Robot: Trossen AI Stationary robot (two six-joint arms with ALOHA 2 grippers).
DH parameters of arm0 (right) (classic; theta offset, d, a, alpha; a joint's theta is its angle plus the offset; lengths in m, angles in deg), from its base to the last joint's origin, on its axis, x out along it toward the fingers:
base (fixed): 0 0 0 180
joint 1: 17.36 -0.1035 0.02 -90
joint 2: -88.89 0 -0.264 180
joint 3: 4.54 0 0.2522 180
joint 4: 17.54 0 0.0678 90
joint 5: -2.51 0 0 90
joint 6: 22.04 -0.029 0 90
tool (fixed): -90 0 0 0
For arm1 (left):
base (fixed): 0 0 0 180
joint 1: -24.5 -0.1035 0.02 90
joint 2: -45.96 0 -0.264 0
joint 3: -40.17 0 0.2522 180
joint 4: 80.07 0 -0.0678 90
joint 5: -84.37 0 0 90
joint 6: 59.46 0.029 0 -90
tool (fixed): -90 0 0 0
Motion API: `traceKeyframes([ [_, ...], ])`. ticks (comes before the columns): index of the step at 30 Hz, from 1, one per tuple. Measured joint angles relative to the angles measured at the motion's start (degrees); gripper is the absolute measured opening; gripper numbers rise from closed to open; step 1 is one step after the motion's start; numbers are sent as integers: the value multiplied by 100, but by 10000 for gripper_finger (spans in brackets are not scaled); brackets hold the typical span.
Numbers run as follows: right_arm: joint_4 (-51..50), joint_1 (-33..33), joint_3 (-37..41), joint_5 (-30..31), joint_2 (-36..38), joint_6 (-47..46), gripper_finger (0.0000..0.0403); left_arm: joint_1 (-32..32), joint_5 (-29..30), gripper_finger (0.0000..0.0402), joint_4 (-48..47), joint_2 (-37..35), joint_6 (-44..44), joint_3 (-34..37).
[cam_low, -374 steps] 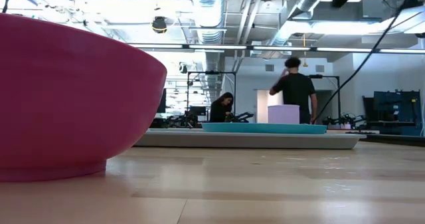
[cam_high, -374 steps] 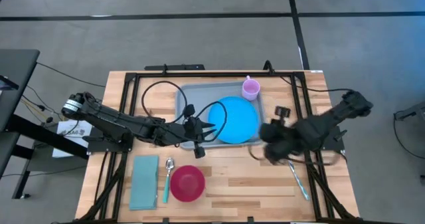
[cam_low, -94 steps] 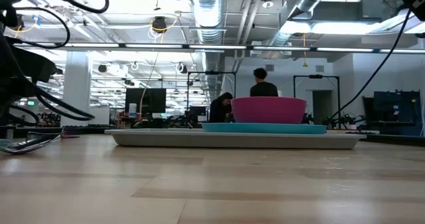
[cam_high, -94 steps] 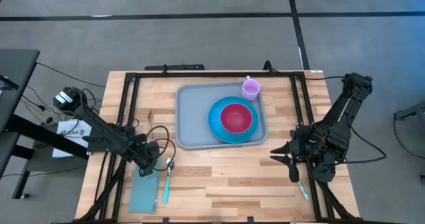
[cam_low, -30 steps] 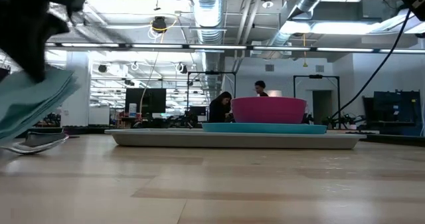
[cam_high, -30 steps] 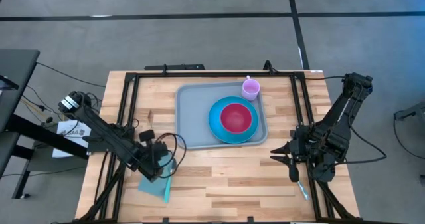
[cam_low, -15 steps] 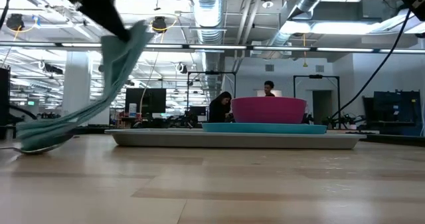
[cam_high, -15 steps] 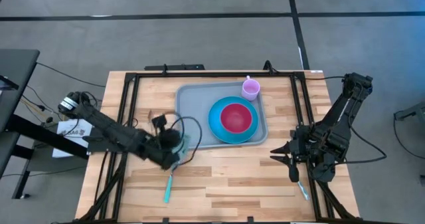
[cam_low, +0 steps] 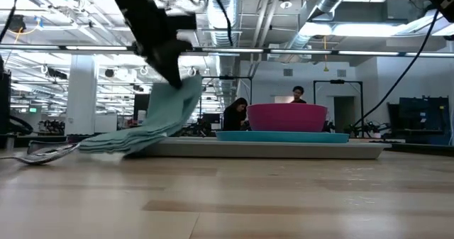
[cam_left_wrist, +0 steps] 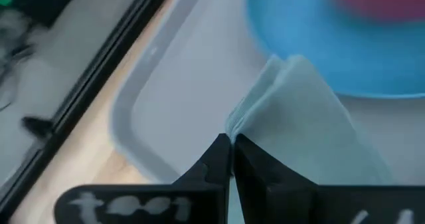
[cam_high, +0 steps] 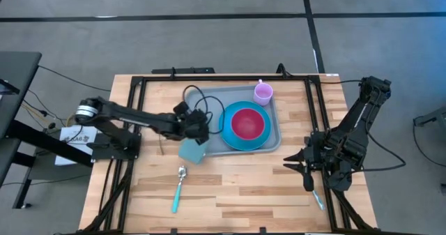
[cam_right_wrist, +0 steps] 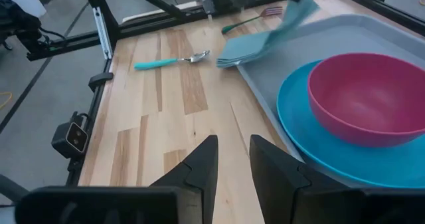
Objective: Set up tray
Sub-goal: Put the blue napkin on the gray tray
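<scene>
While left gripper (cam_high: 198,133) fingers pinch the teal napkin (cam_high: 192,150) over the tray (cam_high: 202,109) edge, right gripper (cam_high: 298,168) fingers spread, idle

- Bright, even overhead light on the high view; faint shadows.
- Glaring ceiling strip lights (cam_low: 234,51) across the low view's top.
- Left wrist view blurred throughout.

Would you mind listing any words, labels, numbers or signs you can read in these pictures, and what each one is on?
No text can be read for certain.
White lettering on the left gripper's housing, left wrist view: too blurred to read.
White paper label by the left arm's base, high view: dark print too small to read.
The tray, napkin, plate, bowl and cup: no markings visible.
</scene>
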Motion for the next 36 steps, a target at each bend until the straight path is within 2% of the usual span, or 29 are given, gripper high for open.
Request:
traceKeyframes([
  [5, 23, 0, 0, 2, 4, 41, 82, -576, -264, 0, 331, 548, 230, 0],
  [10, 25, 0, 0, 0, 2, 52, 82, -994, -97, 0, 653, 863, 373, -50],
  [19, 25, 0, 0, 0, 2, 50, 82, -1602, 32, 8, 1024, 867, 907, -85],
  [31, 27, 0, 0, -2, 4, 50, 82, -1814, -381, 80, 989, 867, 1165, -85],
  [34, 27, 0, 0, -2, 4, 50, 82, -1810, -381, 98, 993, 867, 1067, -85],
  [36, 27, 0, 0, -2, 4, 50, 82, -1808, -613, 106, 993, 867, 907, -85],
])
